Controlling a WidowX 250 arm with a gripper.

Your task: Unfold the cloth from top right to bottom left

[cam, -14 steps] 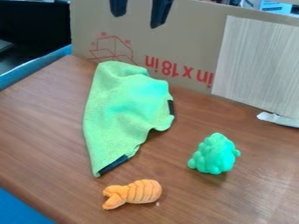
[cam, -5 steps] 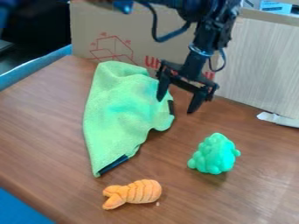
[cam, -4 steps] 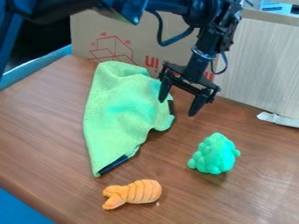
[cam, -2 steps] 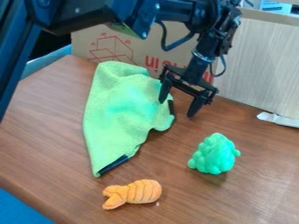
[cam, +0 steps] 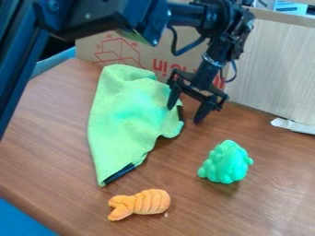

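The cloth (cam: 123, 124) lies on the tabletop (cam: 49, 152), with the cardboard (cam: 132, 57) behind it. The toy prawn (cam: 148, 202) lies before the cloth; the toy broccoli (cam: 226, 163) sits to the right of both, farther back than the prawn. The pincer (cam: 184, 115) hangs by the cloth's right edge, behind the broccoli and to its left.

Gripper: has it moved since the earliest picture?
Yes, down and to the right in the view. Its tips were up in front of the cardboard box; now the gripper is below the box's red print, at the cloth's right edge.
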